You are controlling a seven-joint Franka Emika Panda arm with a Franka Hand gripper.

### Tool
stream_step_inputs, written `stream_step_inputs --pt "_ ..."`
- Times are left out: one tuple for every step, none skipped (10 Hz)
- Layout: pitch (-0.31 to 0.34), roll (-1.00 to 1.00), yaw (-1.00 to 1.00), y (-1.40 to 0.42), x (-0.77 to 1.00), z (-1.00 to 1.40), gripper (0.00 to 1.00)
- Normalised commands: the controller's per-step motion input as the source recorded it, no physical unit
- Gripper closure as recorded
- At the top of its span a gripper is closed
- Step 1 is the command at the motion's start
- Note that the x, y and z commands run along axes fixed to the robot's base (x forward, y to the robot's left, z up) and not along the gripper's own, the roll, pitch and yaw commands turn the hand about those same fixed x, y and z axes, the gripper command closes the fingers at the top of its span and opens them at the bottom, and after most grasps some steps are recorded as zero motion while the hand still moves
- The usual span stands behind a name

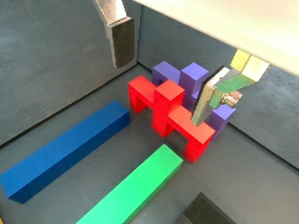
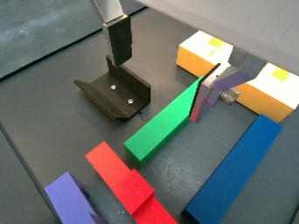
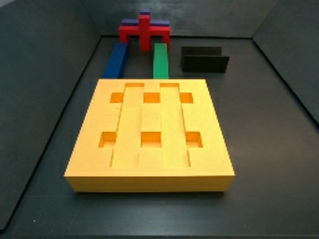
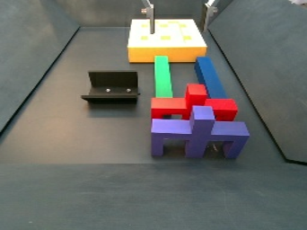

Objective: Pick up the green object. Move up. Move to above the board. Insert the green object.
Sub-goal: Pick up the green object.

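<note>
End effector (image 2: 163,74) hovers open above the green object (image 4: 162,75). Blue bar (image 4: 211,79) lies near on one flank; fixture (image 4: 110,88) stands on the other flank; red cross (image 4: 192,101) blocks its far end.

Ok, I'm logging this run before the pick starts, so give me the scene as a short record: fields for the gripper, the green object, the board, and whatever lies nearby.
gripper: open, poised over the green bar's end near the red piece, holding nothing
green object: long bar lying flat on the floor, not yet grasped
board: yellow-orange block with six square holes, nothing inserted
blue bar: lying flat beside the green object
red piece: at the bars' ends away from the board
purple piece: next to the red piece
fixture: standing on the floor beside the green object
</note>
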Motion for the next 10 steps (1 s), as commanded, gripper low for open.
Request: stream_step_inputs --pt "0.004 0.0 0.0 0.0 0.0 0.0 0.0" --pt "-0.001 -0.01 0.01 -0.07 0.0 -0.01 0.0" --pt "0.0 0.0 -0.11 -0.61 0.35 -0.43 0.0" --pt "0.0 0.0 -0.08 -0.77 0.45 -0.55 0.0" --pt "-0.027 -0.03 -0.04 -0.77 0.34 -0.7 0.0" --pt "-0.034 -0.09 -0.02 -0.57 0.05 -0.83 0.0" --pt "-0.027 -0.04 0.0 -0.37 -0.1 -0.96 0.0" --pt "-0.036 -0.01 -0.01 -0.16 -0.19 -0.89 0.0" --pt "0.024 0.04 0.0 -0.01 -0.02 -0.79 0.0" --pt "0.0 0.0 0.0 0.0 0.0 -0.74 0.0"
